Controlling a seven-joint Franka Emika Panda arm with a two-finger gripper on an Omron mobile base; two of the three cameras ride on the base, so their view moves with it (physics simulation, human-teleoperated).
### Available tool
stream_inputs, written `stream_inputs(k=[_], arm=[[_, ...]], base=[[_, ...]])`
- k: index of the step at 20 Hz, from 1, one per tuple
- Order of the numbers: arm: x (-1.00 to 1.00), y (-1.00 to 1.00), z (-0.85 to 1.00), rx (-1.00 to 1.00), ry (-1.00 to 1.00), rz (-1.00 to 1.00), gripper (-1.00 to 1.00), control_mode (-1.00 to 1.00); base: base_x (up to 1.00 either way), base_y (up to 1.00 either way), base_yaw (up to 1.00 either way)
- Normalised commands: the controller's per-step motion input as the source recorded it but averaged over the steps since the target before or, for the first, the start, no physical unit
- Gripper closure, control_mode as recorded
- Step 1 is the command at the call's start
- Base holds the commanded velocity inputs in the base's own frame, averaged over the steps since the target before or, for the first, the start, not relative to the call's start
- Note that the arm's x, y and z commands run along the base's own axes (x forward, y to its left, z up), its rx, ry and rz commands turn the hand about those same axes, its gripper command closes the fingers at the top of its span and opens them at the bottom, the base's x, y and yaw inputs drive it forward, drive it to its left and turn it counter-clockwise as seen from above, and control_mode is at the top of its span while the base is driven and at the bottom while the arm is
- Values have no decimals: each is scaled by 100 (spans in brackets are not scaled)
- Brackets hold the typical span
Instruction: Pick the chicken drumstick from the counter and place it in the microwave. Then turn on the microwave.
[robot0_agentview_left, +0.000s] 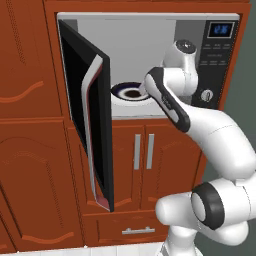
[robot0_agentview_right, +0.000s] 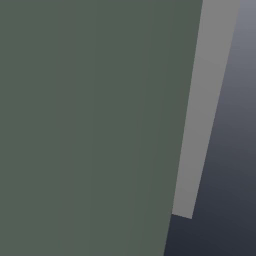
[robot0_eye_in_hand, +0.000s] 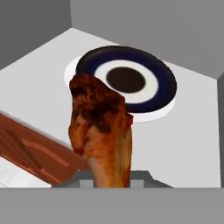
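My gripper (robot0_eye_in_hand: 112, 180) is shut on the chicken drumstick (robot0_eye_in_hand: 103, 127), a glossy brown-orange piece standing up between the jaws. It hangs over the front of the microwave's white floor (robot0_eye_in_hand: 183, 140), short of a round dark-rimmed plate (robot0_eye_in_hand: 153, 74) on the turntable. In the left base view the arm's hand (robot0_agentview_left: 150, 87) reaches into the open microwave (robot0_agentview_left: 220, 50), beside the plate (robot0_agentview_left: 131, 92). The microwave door (robot0_agentview_left: 90, 125) is swung wide open to the left. The counter is out of view.
The control panel with blue display (robot0_agentview_left: 221, 30) and round knob (robot0_agentview_left: 206, 94) sits right of the cavity. Reddish-brown cabinets (robot0_agentview_left: 142, 155) with silver handles lie below. A flat grey-green surface (robot0_agentview_right: 90, 125) stands close in the right base view.
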Motion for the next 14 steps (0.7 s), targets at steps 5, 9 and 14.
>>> stream_inputs(k=[5, 9, 14], arm=[[53, 0, -35, -3, 0, 3, 100, -100], [39, 0, -28, -3, 0, 3, 100, -100], [31, 0, -1, -2, 0, 1, 100, -100]], base=[[0, 0, 0], [0, 0, 0], [0, 0, 0]])
